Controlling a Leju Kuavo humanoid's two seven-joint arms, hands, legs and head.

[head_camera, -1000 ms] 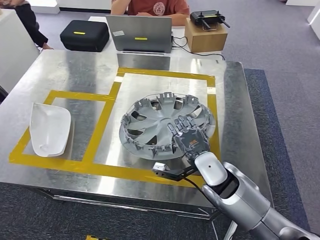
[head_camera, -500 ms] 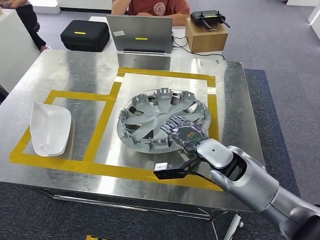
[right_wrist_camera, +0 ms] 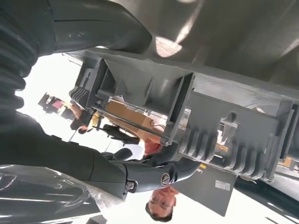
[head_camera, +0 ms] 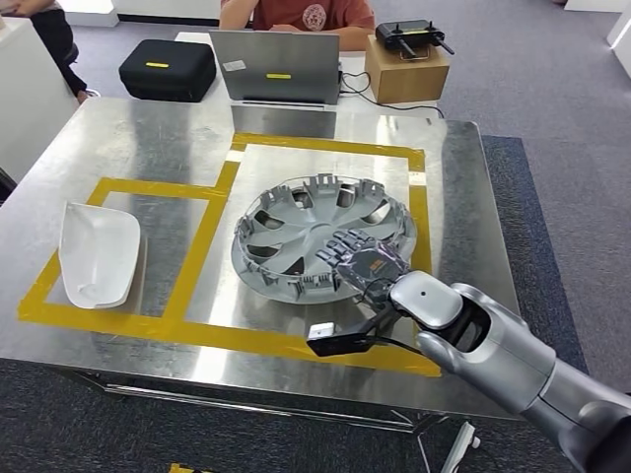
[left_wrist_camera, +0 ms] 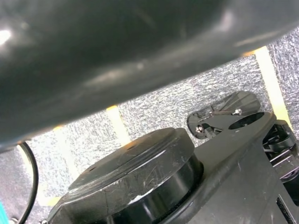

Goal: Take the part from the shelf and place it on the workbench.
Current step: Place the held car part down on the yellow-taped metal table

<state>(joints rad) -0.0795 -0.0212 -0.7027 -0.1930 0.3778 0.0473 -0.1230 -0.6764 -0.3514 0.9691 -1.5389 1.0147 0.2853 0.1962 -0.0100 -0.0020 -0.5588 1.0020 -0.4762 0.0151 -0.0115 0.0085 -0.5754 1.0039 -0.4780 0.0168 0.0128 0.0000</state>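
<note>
The right hand [head_camera: 362,264] held the near rim of the wheel cover [head_camera: 321,236], which rested inside the yellow tape square [head_camera: 417,212] on the surface [head_camera: 134,138], probably for release there.

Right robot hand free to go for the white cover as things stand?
Probably not: the right robot hand holds the hubcap by its near rim, and the white cover lies across the table, past the hubcap.

The right arm reaches forward, its robot hand [head_camera: 362,262] gripping with curled fingers.
</note>
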